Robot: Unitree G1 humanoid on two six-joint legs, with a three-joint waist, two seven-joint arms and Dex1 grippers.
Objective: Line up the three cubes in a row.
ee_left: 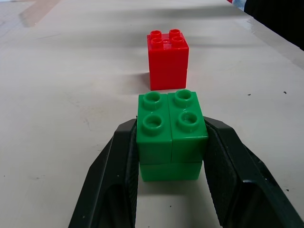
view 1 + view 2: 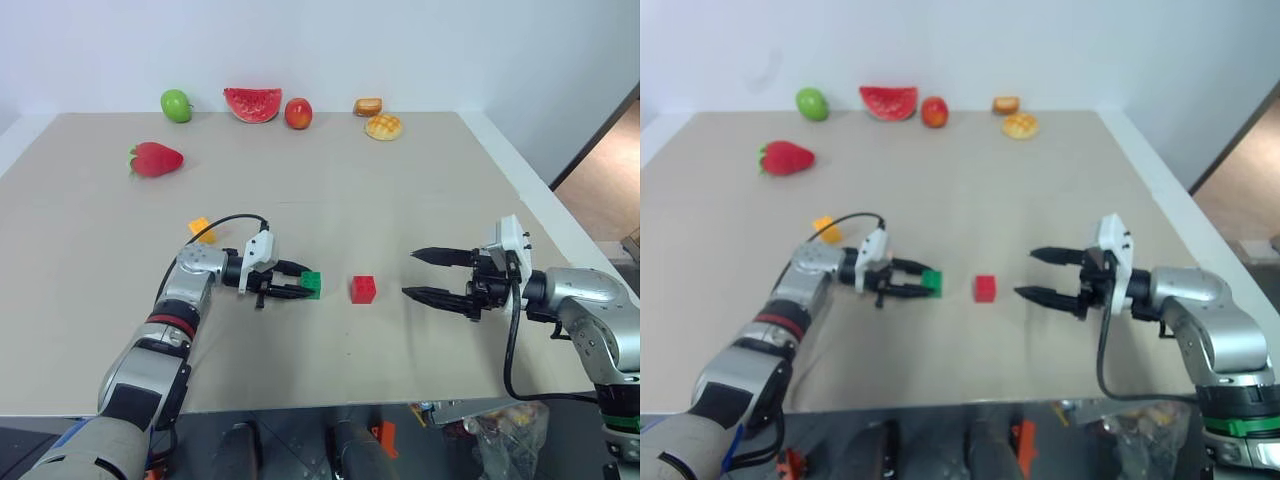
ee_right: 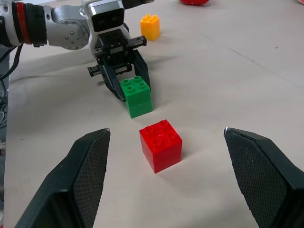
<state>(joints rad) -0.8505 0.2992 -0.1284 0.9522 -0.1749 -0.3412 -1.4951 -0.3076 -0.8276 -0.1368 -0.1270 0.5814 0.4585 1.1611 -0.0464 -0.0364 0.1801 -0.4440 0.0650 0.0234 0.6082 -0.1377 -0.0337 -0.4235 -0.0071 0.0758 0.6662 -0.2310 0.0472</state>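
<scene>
My left gripper (image 2: 300, 282) is shut on the green cube (image 2: 312, 284), which sits low at the beige table (image 2: 330, 190), left of the red cube (image 2: 363, 289). In the left wrist view both black fingers (image 1: 118, 180) press the sides of the green cube (image 1: 171, 133), and the red cube (image 1: 167, 59) stands a short gap beyond it. The yellow-orange cube (image 2: 203, 230) rests behind my left forearm. To the right of the red cube, my right gripper (image 2: 425, 274) is open, pointing at it with nothing between its fingers (image 3: 85, 175).
Along the table's far edge lie a green apple (image 2: 176, 105), a watermelon slice (image 2: 252, 103), a peach (image 2: 298, 113) and two bread pieces (image 2: 378, 120). A strawberry (image 2: 155, 159) lies at the left. The table's front edge is close below both arms.
</scene>
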